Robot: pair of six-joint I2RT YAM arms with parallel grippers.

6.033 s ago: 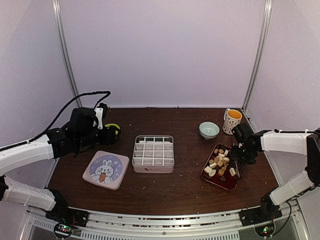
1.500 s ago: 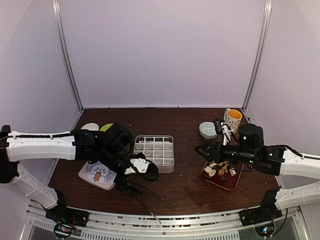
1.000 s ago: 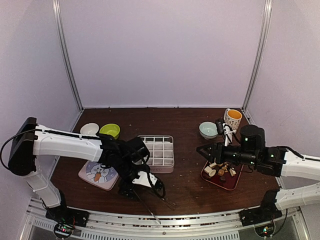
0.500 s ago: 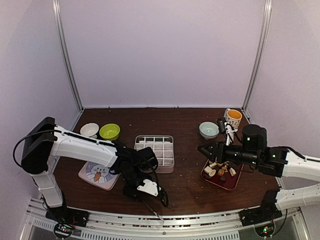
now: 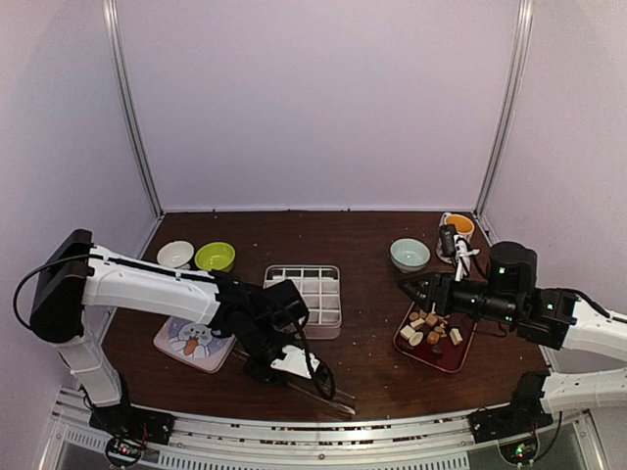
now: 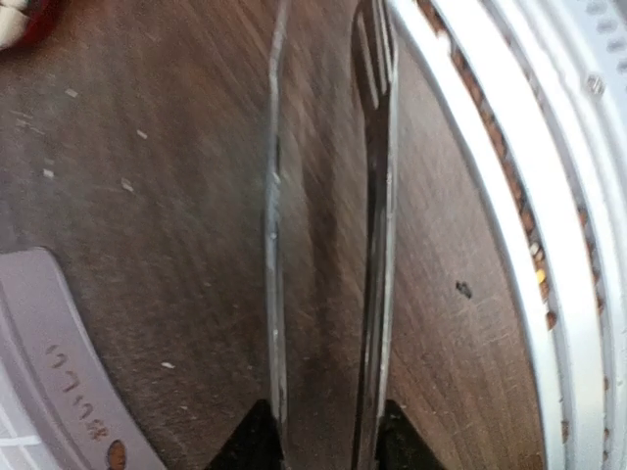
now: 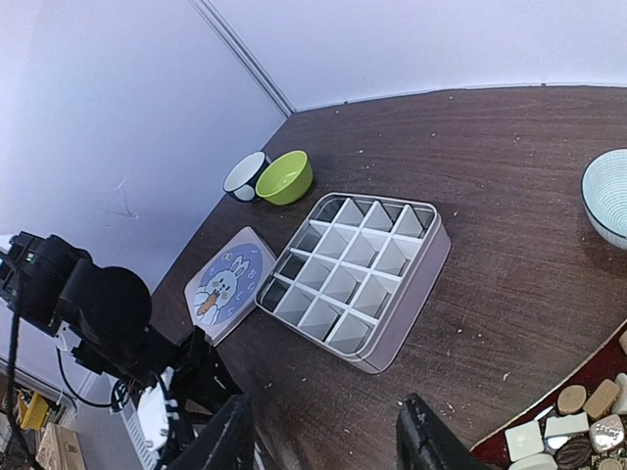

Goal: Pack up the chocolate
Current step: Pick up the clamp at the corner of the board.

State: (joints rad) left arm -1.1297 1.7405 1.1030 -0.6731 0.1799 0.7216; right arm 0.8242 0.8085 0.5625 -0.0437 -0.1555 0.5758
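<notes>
The chocolate (image 5: 429,323) lies as several cream, tan and dark pieces on a dark red tray (image 5: 453,358); some pieces (image 7: 580,415) show at the bottom right of the right wrist view. The empty white compartment box (image 5: 302,297) (image 7: 357,280) stands mid-table. My left gripper (image 5: 299,362) (image 6: 323,436) is low near the front edge, its fingertips pressed against the outer sides of metal tongs (image 6: 376,245) (image 5: 330,390) lying on the wood. My right gripper (image 5: 409,286) (image 7: 328,433) hovers open and empty, just left of the tray.
The rabbit-print lid (image 5: 194,341) (image 7: 227,282) lies left of the box. A white bowl (image 5: 175,255) and a green bowl (image 5: 215,257) sit at back left, a pale blue bowl (image 5: 409,255) and a mug (image 5: 456,233) at back right. The white front rail (image 6: 534,245) runs beside the tongs.
My left gripper has settled onto the tongs near the front edge and its jaws have narrowed around them. The right arm has moved leftward.
</notes>
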